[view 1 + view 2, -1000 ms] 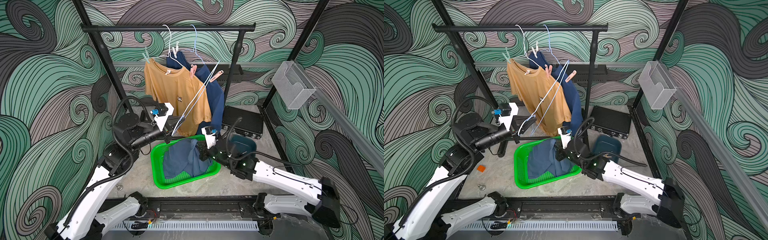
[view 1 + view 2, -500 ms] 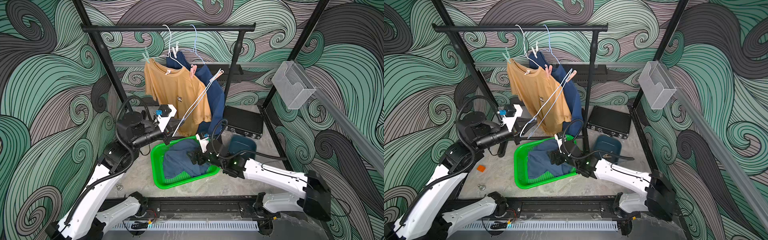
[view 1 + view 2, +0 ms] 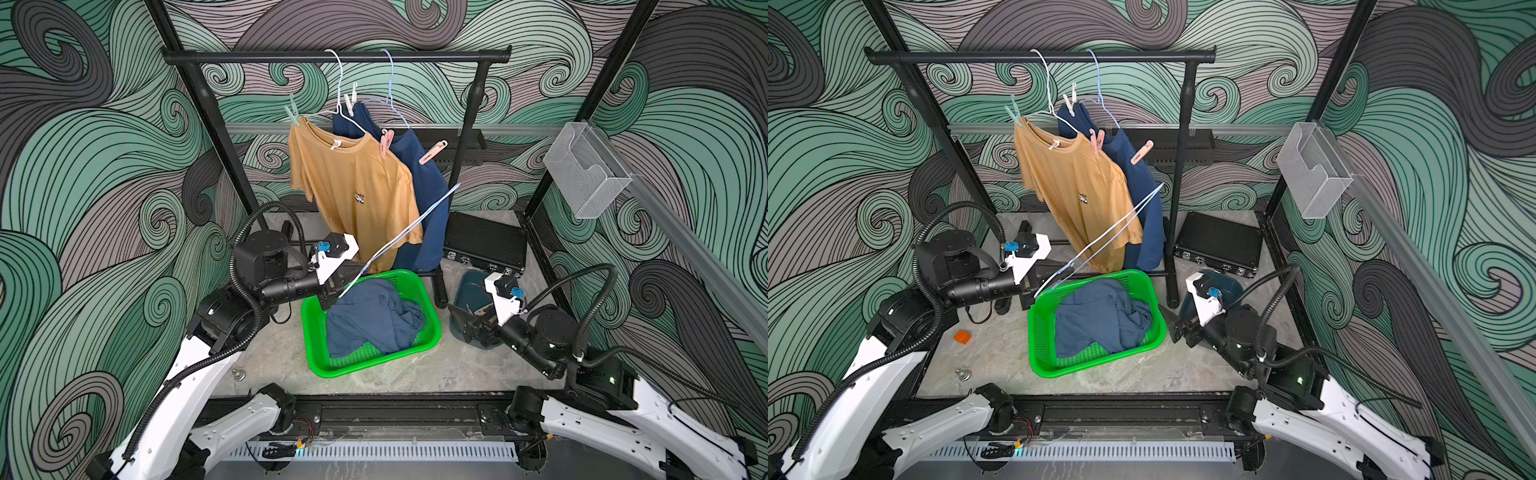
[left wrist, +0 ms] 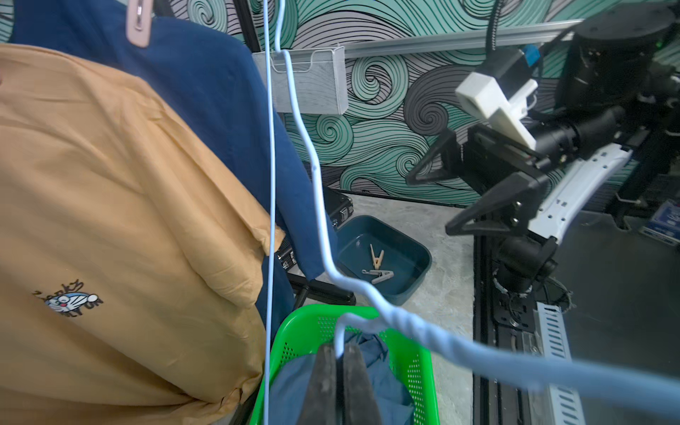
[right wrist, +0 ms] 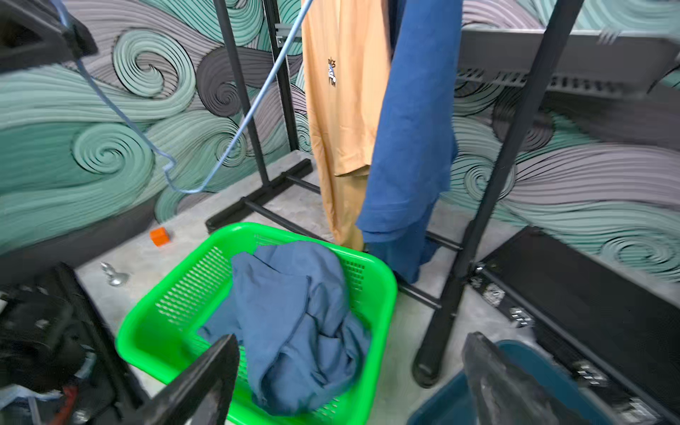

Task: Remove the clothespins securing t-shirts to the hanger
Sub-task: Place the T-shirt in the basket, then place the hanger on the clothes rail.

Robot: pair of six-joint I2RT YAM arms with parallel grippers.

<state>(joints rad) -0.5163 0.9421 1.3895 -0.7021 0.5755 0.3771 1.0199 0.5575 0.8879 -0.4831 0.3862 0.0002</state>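
Observation:
A mustard t-shirt and a navy one hang on the rack. Mint, white, pink and peach clothespins clip them to their hangers. A medium blue t-shirt lies crumpled in the green basket. My left gripper is shut on the hook of a bare light-blue wire hanger, which it holds over the basket's left rim. My right gripper stands open and empty between the basket and a teal bin holding two loose clothespins.
The rack's right post stands just behind basket and bin. A black case lies at the back right, and a wire mesh holder hangs on the right rail. An orange cube and a small metal piece lie left of the basket.
My right gripper opened and drew back to the right, from over the basket to beside the teal bin. The blue t-shirt now lies loose in the basket. The left gripper with the hanger sank slightly.

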